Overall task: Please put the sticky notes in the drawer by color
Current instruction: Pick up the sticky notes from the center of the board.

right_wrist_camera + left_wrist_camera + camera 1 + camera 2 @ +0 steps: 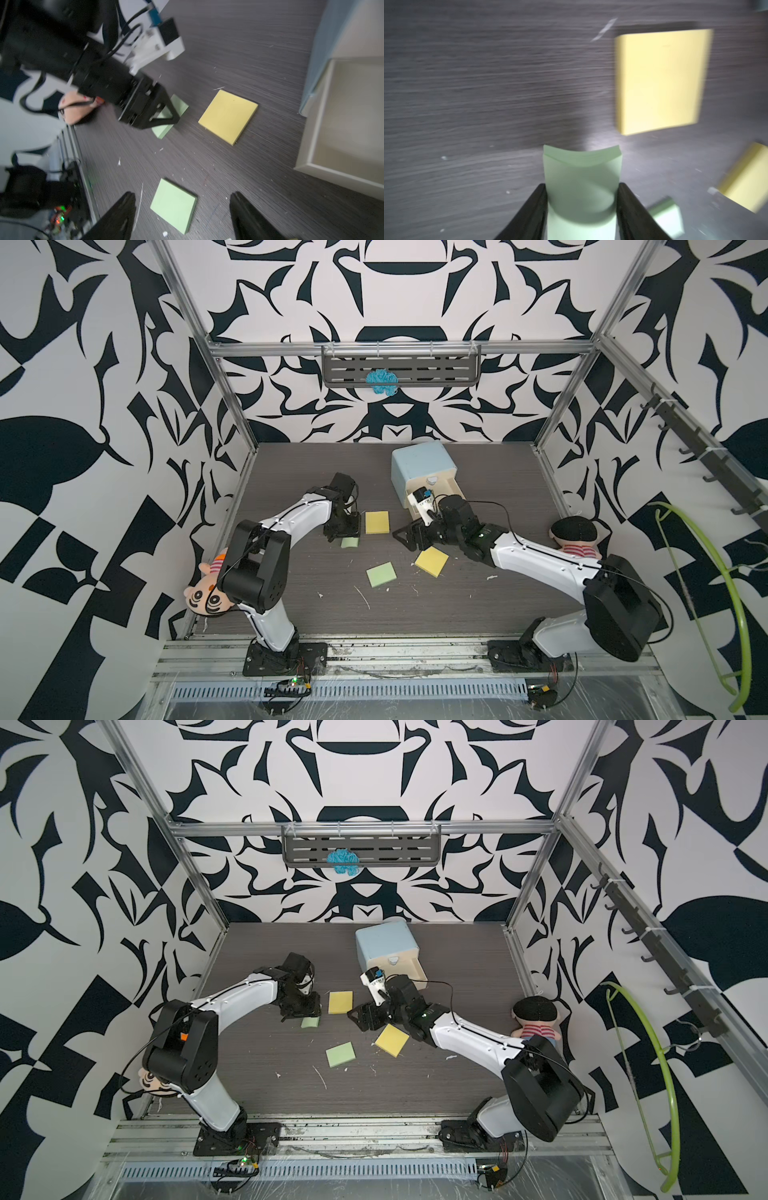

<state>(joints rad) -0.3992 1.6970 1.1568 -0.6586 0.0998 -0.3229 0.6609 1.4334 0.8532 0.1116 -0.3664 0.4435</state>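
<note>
1. Left pincer (pixel 581 184) pinches a bent green pad (pixel 581 166), at 8 o'clock of a yellow pad (pixel 377 522).
2. Right pincer (pixel 182 194) gapes, empty.
3. Drawer (pixel 424 472): worktop's (pixel 478 593) 1 o'clock, one tray out.

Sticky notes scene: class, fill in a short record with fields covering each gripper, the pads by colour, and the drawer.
Left gripper: shut on bowed green pad
Right gripper: open, holding nothing
Loose green pad: lying flat
Far yellow pad: flat, beside left gripper
Near yellow pad: flat, by right arm
Pink pads: none in view
Drawer chest: one drawer pulled out, no pad visible inside
</note>
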